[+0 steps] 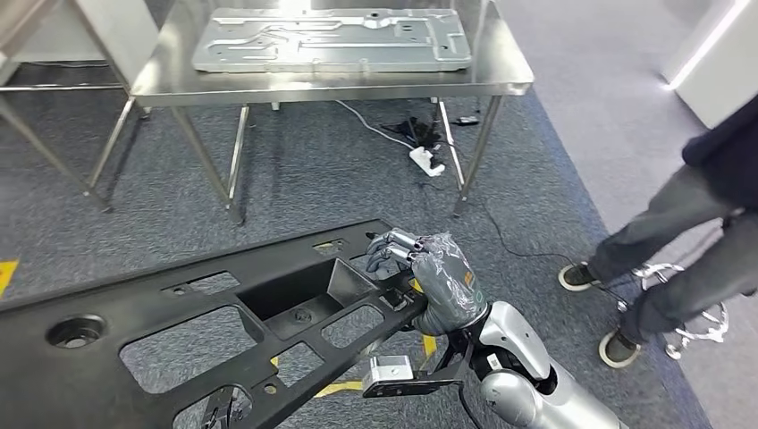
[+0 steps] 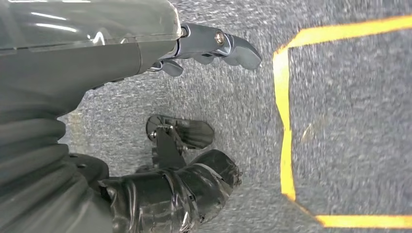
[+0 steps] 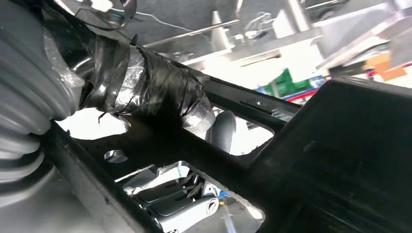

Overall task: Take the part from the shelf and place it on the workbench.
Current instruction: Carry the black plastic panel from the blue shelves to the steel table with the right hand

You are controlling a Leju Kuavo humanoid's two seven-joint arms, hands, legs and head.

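Matt black plastic part [image 1: 179,313], brushed-metal workbench [image 1: 170,76].

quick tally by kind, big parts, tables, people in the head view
black plastic part: 1, held by the right hand
silver metal panel: 1
steel workbench: 2
person: 1
total: 5

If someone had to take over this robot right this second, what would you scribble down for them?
Right hand: grips the near edge of the long black part, fingers hooked through one of its openings.
Left hand: seen over the grey carpet by yellow floor tape; no part shows in its grasp there, fingers apart.
Part: off the shelf, carried low in front of the robot.
Workbench: ahead, a silver metal plate already lying on it.
Person: standing at the right.
Left to do: reach the workbench and set the part down.
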